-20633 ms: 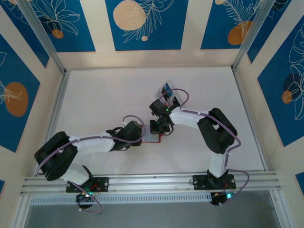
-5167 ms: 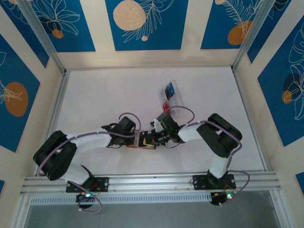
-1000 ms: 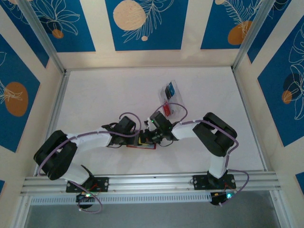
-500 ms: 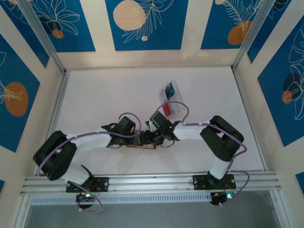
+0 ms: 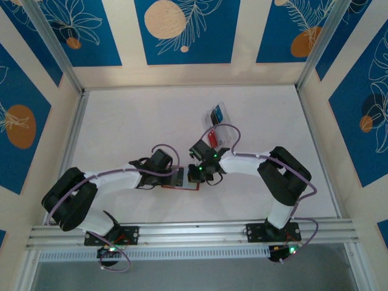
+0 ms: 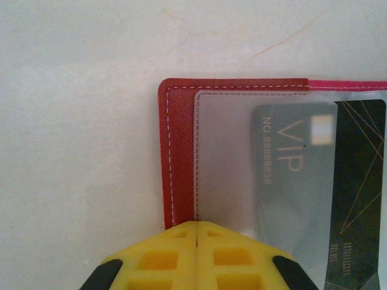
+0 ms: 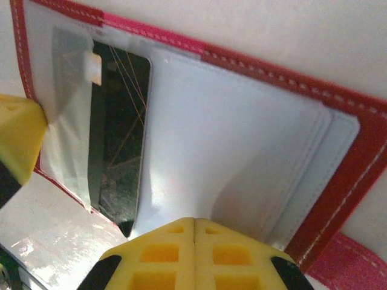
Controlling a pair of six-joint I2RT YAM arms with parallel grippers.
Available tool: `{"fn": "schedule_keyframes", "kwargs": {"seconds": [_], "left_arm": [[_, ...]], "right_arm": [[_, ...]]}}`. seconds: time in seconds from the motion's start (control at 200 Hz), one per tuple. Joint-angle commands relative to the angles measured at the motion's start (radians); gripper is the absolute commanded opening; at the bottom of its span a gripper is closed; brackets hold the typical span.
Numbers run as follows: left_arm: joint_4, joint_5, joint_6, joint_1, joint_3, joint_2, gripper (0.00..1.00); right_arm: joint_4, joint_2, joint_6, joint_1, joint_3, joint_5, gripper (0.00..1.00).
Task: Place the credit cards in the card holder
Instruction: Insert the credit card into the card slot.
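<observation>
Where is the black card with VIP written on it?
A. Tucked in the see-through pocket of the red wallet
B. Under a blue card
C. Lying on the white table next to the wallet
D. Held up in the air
A: in the left wrist view, the black card sits behind the frosted see-through pocket of the open red wallet.

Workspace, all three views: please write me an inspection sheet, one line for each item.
Surface: white table, no spills seen.
Job's things: red card holder lies open; black card sits in its clear pocket; other cards in clear tray.
Clutter: nothing seen.
End effectors: left end effector shut at the holder's edge; right end effector shut over its inner face.
Cables: purple cables loop along both arms.
Surroundings: blue patterned walls.
</observation>
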State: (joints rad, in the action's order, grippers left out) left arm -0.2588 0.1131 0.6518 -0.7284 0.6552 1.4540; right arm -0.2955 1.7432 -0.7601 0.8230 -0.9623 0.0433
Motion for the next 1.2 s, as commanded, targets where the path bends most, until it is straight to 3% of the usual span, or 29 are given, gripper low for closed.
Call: {"fn": "schedule_keyframes", "kwargs": {"seconds": [0.0, 0.755, 1.195], "left_arm": [[-0.022, -0.003, 0.002, 0.011, -0.039, 0.023, 0.05], [-0.019, -0.008, 0.002, 0.011, -0.037, 0.028, 0.05], [-0.005, -0.017, 0.006, 0.011, -0.044, 0.035, 0.05]], "right_arm": [[-0.065, 0.023, 0.022, 0.008, -0.043, -0.043, 0.01], [-0.103, 0.123, 0.053, 0.029, -0.166, -0.057, 0.01], [-0.060, 0.158, 0.044, 0.055, -0.202, 0.000, 0.00]]}}
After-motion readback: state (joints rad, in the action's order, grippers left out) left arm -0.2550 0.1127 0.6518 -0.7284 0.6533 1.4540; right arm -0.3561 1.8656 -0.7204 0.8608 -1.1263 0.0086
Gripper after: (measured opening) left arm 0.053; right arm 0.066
